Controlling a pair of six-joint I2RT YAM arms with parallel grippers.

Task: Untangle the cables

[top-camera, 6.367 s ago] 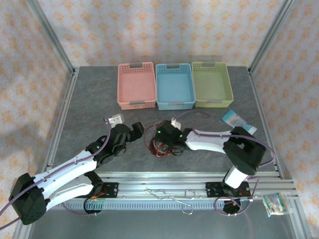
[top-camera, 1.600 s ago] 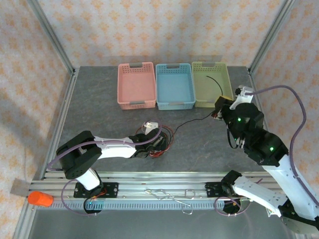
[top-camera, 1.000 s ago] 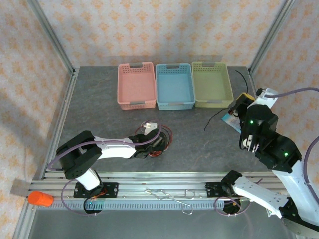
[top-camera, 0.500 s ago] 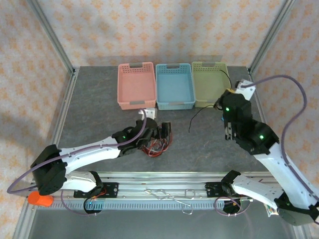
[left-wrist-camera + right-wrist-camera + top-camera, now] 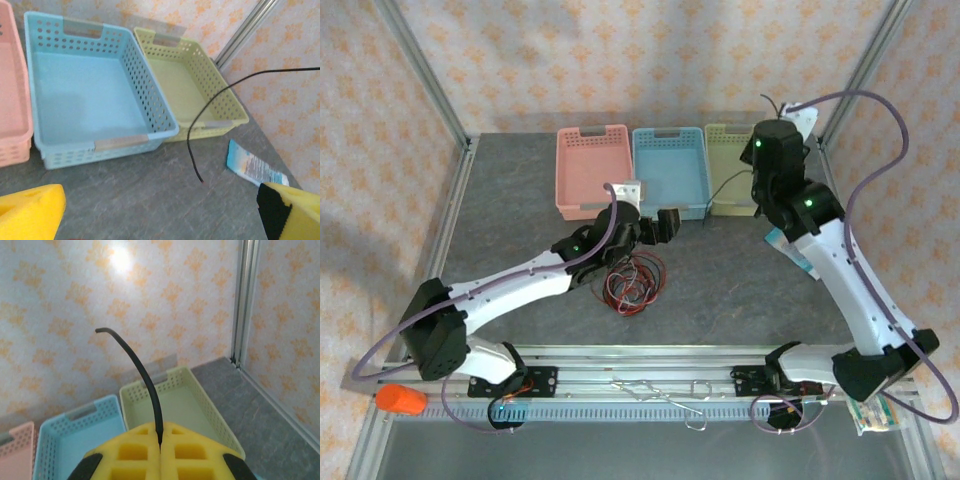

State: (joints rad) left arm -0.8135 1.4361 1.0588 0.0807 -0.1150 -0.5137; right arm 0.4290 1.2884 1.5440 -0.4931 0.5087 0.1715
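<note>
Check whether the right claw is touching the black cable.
Touching. The right wrist view shows the black cable pinched at the seam of the shut right claw, rising from it.

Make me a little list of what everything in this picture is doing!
left end effector: open, holding nothing, facing the baskets
right end effector: shut on the black cable, lifted up by the green basket
black cable: one end pinched, the other end hanging free
cable pile: thin, mostly red wires tangled on the table, next to the left arm
baskets: pink basket, blue basket and green basket in a row, all empty
packet: flat on the table near the green basket
</note>
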